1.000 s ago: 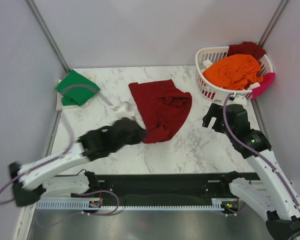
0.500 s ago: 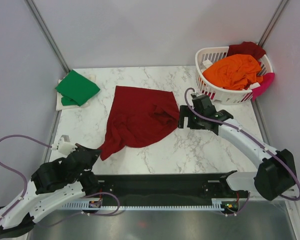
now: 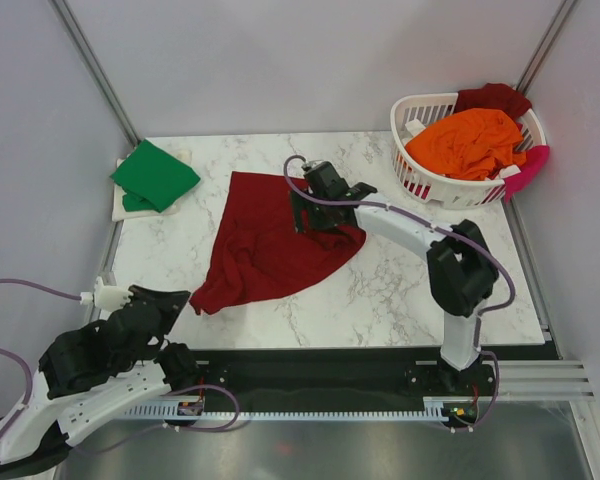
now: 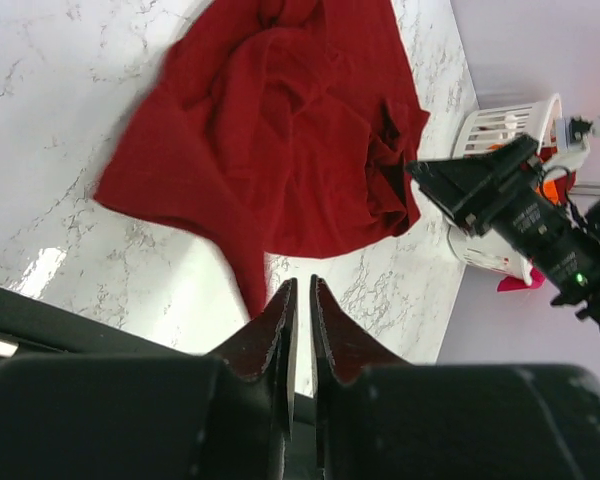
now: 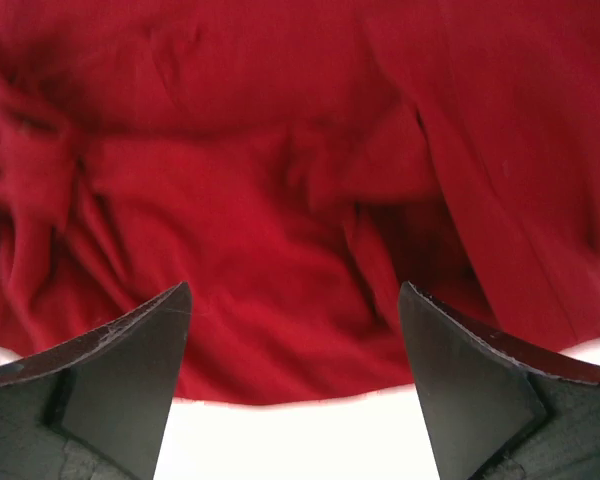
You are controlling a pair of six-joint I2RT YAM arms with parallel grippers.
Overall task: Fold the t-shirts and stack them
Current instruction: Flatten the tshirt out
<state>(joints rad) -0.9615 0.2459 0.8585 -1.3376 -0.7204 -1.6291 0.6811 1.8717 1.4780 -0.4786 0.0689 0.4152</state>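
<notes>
A large dark red t-shirt (image 3: 270, 245) lies spread and wrinkled on the marble table, with one corner drawn toward the near left. My left gripper (image 3: 178, 297) is shut and empty, its tips (image 4: 301, 283) just beside that corner of the shirt (image 4: 270, 140). My right gripper (image 3: 310, 208) is open wide, low over the shirt's far right part, near a hem (image 5: 300, 200). A folded green t-shirt (image 3: 155, 175) lies at the far left. Orange (image 3: 465, 140), dark red (image 3: 492, 97) and pink (image 3: 528, 168) t-shirts sit in the basket.
The white slotted laundry basket (image 3: 405, 112) stands at the far right corner and shows in the left wrist view (image 4: 492, 128). The green shirt rests on a white pad (image 3: 120, 205). The right arm (image 3: 450, 260) stretches across the table's right half. A black rail (image 3: 310, 365) runs along the near edge.
The left arm drew back to the near left, dragging a shirt corner out, and the shirt now lies spread. The right arm swung left from the basket to over the shirt.
</notes>
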